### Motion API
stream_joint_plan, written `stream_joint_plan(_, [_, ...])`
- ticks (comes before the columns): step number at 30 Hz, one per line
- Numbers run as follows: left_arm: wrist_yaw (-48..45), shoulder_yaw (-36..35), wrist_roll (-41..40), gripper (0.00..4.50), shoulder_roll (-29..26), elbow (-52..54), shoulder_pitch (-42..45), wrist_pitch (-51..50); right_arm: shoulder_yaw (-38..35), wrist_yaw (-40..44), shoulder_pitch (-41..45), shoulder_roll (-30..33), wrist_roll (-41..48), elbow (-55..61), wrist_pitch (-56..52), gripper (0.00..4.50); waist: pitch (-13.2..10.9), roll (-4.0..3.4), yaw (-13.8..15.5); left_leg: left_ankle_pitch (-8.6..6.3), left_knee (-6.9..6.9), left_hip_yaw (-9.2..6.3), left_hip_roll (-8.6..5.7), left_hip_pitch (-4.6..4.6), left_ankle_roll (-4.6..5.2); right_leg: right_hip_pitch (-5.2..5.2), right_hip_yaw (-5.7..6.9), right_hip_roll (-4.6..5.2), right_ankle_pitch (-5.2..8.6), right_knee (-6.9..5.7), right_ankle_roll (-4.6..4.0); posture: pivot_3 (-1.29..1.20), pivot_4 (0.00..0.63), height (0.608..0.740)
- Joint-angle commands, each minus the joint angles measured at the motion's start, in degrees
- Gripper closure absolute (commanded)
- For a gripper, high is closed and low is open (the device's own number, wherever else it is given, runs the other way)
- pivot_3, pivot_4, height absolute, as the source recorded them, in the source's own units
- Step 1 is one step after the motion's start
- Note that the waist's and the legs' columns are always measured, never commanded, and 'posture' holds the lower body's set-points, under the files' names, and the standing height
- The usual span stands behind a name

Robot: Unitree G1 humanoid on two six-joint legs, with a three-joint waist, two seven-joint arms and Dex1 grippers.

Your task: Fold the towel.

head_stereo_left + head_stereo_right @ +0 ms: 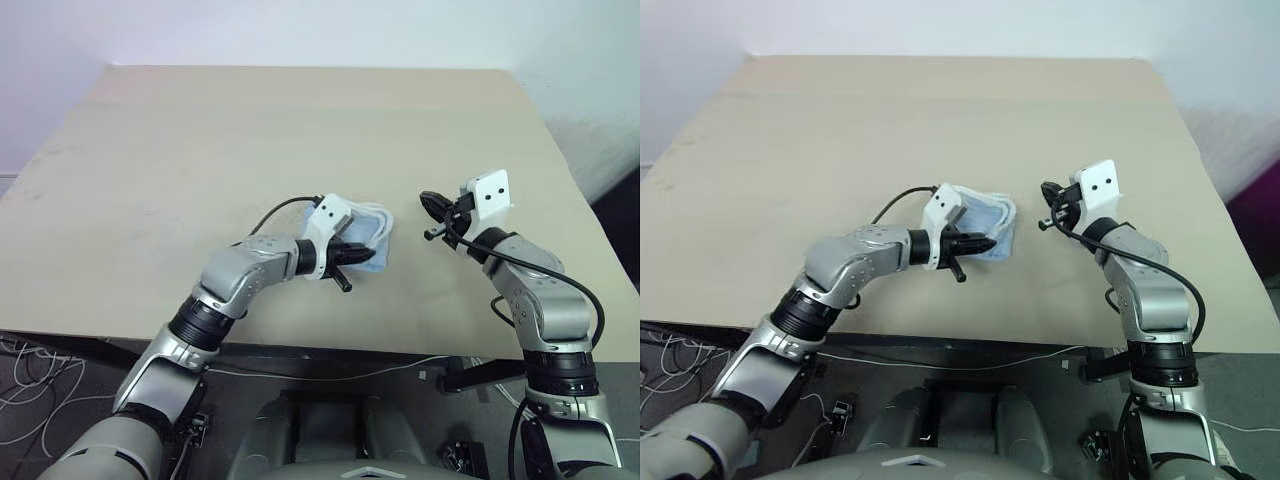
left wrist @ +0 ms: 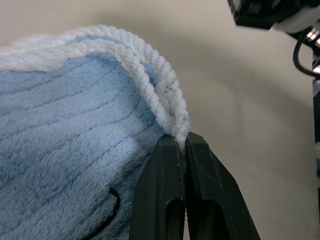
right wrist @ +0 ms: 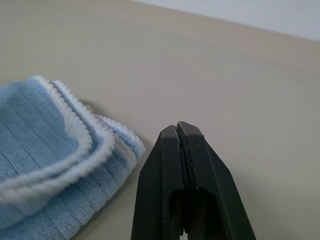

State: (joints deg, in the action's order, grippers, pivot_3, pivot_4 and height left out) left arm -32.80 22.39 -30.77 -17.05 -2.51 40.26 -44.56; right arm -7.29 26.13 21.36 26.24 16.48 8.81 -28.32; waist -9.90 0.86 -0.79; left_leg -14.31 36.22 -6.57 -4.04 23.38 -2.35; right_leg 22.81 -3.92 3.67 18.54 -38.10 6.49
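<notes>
Left pincer (image 2: pixel 182 145) pinching the towel (image 1: pixel 368 236) edging, mid-fold over the desk (image 1: pixel 300 140); right pincer (image 3: pixel 181 131) pressed together, empty; next, lay and release.

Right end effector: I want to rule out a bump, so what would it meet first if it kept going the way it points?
Probably nothing at once. The right end effector, shut and empty, aims across bare table; the towel lies off to one side of that line, though depth is hard to judge.

No text or label can be read; the towel (image 2: pixel 65 150) bears only a dark curved mark.
</notes>
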Motion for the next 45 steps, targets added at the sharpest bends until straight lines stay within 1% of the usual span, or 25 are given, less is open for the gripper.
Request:
stream_joint_plan(1, [-0.4,-0.3,3.7,4.47,1.2,-0.8,0.9,1.3,-1.1,-0.4,0.2,0.6,0.2,2.8,0.2,4.5,0.0,0.0,0.0,0.0,0.01,0.0,-0.01,0.0,0.01,-0.01,0.0,0.01,0.0,0.0,0.0,0.0,0.15,0.74])
stream_joint_plan(2, [-0.7,-1.0,3.9,4.47,1.7,-0.9,0.8,1.4,-1.1,-0.4,0.2,0.6,0.2,2.8,0.2,4.5,0.0,0.0,0.0,0.0,0.01,0.0,-0.01,0.0,0.02,-0.01,0.0,0.01,0.0,0.0,0.0,0.0,0.15,0.74])
stream_joint_plan(5, [-1.8,-4.8,1.5,3.75,3.8,0.4,-0.1,0.8,-0.8,-0.3,0.4,0.6,0.1,2.4,0.3,4.5,0.0,0.0,0.0,0.01,0.01,0.0,-0.01,0.0,0.01,0.0,0.0,0.01,0.0,0.0,0.0,0.0,0.15,0.74])
stream_joint_plan(9, [-4.8,-9.1,-2.6,2.48,5.0,3.9,-1.7,-0.6,-0.3,0.0,1.0,0.6,0.0,1.9,0.4,4.5,0.0,0.0,-0.1,0.02,0.01,0.0,0.0,0.0,0.0,0.0,0.0,0.01,0.0,-0.01,0.0,0.0,0.15,0.74])
stream_joint_plan(10, [-5.2,-9.9,-3.0,2.09,4.9,4.7,-2.1,-0.8,-0.2,0.1,1.2,0.6,0.0,1.7,0.4,4.5,0.0,0.0,-0.1,0.04,0.01,0.0,0.01,0.0,-0.04,0.01,0.0,0.01,0.0,-0.02,0.0,0.0,0.15,0.74])
stream_joint_plan(11, [-5.5,-10.6,-3.3,1.83,4.4,5.5,-2.6,-1.0,0.0,0.1,1.3,0.5,0.0,1.7,0.4,4.5,0.0,0.0,-0.1,0.06,0.01,0.0,0.01,0.0,-0.07,0.01,0.0,0.01,0.0,-0.02,0.0,0.0,0.15,0.74])
stream_joint_plan(12, [-5.6,-11.0,-3.3,1.43,4.0,6.2,-3.0,-1.1,0.1,0.2,1.4,0.4,0.0,1.6,0.4,4.5,0.0,0.0,-0.1,0.06,0.01,0.0,0.01,0.0,-0.07,0.01,0.0,0.0,0.0,-0.03,0.0,0.0,0.15,0.74])
stream_joint_plan(14, [-5.3,-13.0,-3.3,0.79,2.8,7.7,-4.2,-0.8,0.5,0.3,1.5,0.0,0.3,1.9,0.2,4.5,0.0,0.0,-0.1,0.06,0.03,0.0,0.01,0.0,-0.06,0.0,0.0,0.01,0.0,-0.04,0.01,0.0,0.15,0.74])
stream_joint_plan(15, [-4.7,-14.4,-3.3,0.5,2.4,7.8,-4.5,-0.7,0.8,0.5,1.5,-0.2,0.6,2.2,0.0,4.5,0.0,0.0,-0.1,0.06,0.02,0.0,0.01,-0.01,-0.06,0.0,0.0,0.0,0.0,-0.04,0.01,0.0,0.15,0.74])
stream_joint_plan(16, [-3.6,-16.1,-2.7,0.5,2.2,7.6,-4.9,0.7,1.1,0.7,1.5,-0.6,1.1,2.8,-0.3,4.5,0.0,0.0,-0.1,0.06,0.02,0.0,0.01,-0.01,-0.06,0.0,0.0,0.0,0.0,-0.04,0.01,0.0,0.15,0.74])
stream_joint_plan(18, [0.2,-19.9,-0.6,0.73,2.2,5.8,-4.8,3.9,1.8,1.0,1.6,-1.6,2.0,3.9,-1.0,4.5,0.0,0.0,-0.1,0.06,0.03,-0.01,0.01,-0.01,-0.06,0.01,0.01,0.0,0.0,-0.06,0.01,0.0,0.15,0.74])
stream_joint_plan(19, [0.9,-20.1,1.5,1.02,1.4,5.1,-4.8,6.5,2.5,0.9,1.7,-2.1,2.3,4.4,-1.5,4.5,0.0,0.0,-0.1,0.06,0.04,-0.01,0.01,-0.01,-0.06,0.01,0.01,0.01,0.0,-0.06,0.01,0.0,0.15,0.74])
stream_joint_plan(21, [1.4,-18.5,6.8,1.7,-0.3,2.5,-4.6,11.6,4.8,1.0,1.9,-3.7,2.3,5.2,-2.4,4.5,0.0,0.0,-0.2,0.07,0.03,-0.01,0.01,-0.01,-0.08,0.02,0.01,0.0,-0.01,-0.06,0.01,0.0,0.15,0.74])
stream_joint_plan(23, [1.2,-17.9,8.7,2.38,-0.2,-0.1,-4.2,14.4,6.7,1.2,1.9,-5.2,2.2,5.2,-2.9,4.5,0.0,0.0,0.0,0.08,0.03,-0.01,0.01,-0.01,-0.1,0.02,0.01,-0.01,-0.01,-0.07,0.01,0.0,0.15,0.74])
stream_joint_plan(26, [-0.1,-17.4,9.6,3.41,1.1,-3.3,-3.8,15.7,8.7,1.7,1.7,-6.9,1.9,3.9,-3.0,4.5,0.0,0.01,0.4,0.09,0.07,-0.02,-0.05,0.01,-0.12,-0.01,0.05,0.05,-0.01,-0.05,0.01,0.0,0.15,0.74])
stream_joint_plan(29, [-1.3,-12.9,13.9,4.46,1.3,-8.4,-4.8,15.1,12.1,1.5,0.9,-8.3,0.0,-0.8,-3.6,4.5,0.0,0.01,0.2,0.09,0.12,-0.02,-0.09,0.03,-0.12,-0.03,0.06,0.08,-0.01,-0.03,0.01,0.0,0.15,0.74])
stream_joint_plan(31, [-2.0,-11.6,15.5,4.49,1.4,-10.3,-5.1,15.7,13.3,1.1,0.4,-8.5,-1.6,-3.1,-3.1,4.5,0.0,0.01,0.0,0.09,0.12,-0.03,-0.09,0.01,-0.11,-0.03,0.06,0.06,-0.01,-0.06,0.01,0.0,0.15,0.74])
stream_joint_plan(33, [-1.8,-9.8,18.6,4.49,1.3,-14.0,-5.0,17.8,13.5,-0.7,0.4,-9.5,-3.3,-8.0,-2.4,4.5,0.0,0.01,-0.1,0.08,0.09,-0.03,-0.06,0.02,-0.1,0.03,0.06,0.03,-0.01,-0.1,0.01,0.0,0.15,0.74])
stream_joint_plan(35, [-1.4,-9.4,20.5,4.49,1.4,-16.7,-4.9,19.7,13.7,-1.5,-0.1,-9.8,-4.7,-10.7,-1.3,4.5,0.1,-0.06,-0.1,0.08,0.09,-0.02,-0.04,-0.03,-0.1,0.0,0.05,0.01,-0.01,-0.14,0.01,0.0,0.15,0.74])
stream_joint_plan(36, [-1.3,-10.2,20.2,4.49,1.7,-16.9,-5.0,20.1,13.5,-1.5,-0.4,-9.8,-4.7,-10.5,-0.7,4.5,0.1,-0.03,-0.1,0.08,0.09,-0.02,-0.04,-0.12,-0.09,-0.08,0.05,0.01,-0.01,-0.14,0.01,0.0,0.15,0.74])
stream_joint_plan(39, [-1.6,-13.5,18.0,4.49,2.3,-15.5,-5.2,20.9,11.6,-1.4,-1.1,-9.9,-4.0,-7.5,1.9,4.5,0.1,-0.02,0.0,-0.04,0.11,-0.03,-0.04,-0.33,0.12,-0.34,0.06,0.02,-0.01,-0.14,0.01,0.0,0.15,0.74])
stream_joint_plan(41, [-3.1,-17.7,13.7,4.49,2.5,-10.9,-6.3,21.3,9.2,-0.4,-1.5,-9.1,-1.6,-2.7,1.5,4.5,0.1,-0.02,-0.1,-0.04,0.12,-0.03,-0.04,-0.32,0.12,-0.32,0.05,0.02,-0.02,-0.14,0.02,0.0,0.15,0.74])
stream_joint_plan(43, [-3.8,-20.7,11.2,4.49,1.5,-6.9,-7.5,20.6,6.8,-0.1,-1.9,-7.9,0.2,1.5,0.1,4.5,0.1,-0.02,-0.2,-0.04,0.11,-0.03,-0.03,-0.13,0.12,-0.1,0.04,0.03,-0.02,-0.15,0.02,0.0,0.15,0.74])
stream_joint_plan(45, [-3.7,-21.9,11.3,4.49,0.0,-5.0,-8.3,20.3,4.9,-0.3,-2.2,-6.8,1.6,3.7,-1.9,4.5,0.1,-0.01,-0.2,0.08,0.13,-0.03,-0.02,0.09,-0.08,0.17,0.02,0.03,-0.02,-0.22,0.01,0.0,0.15,0.74])
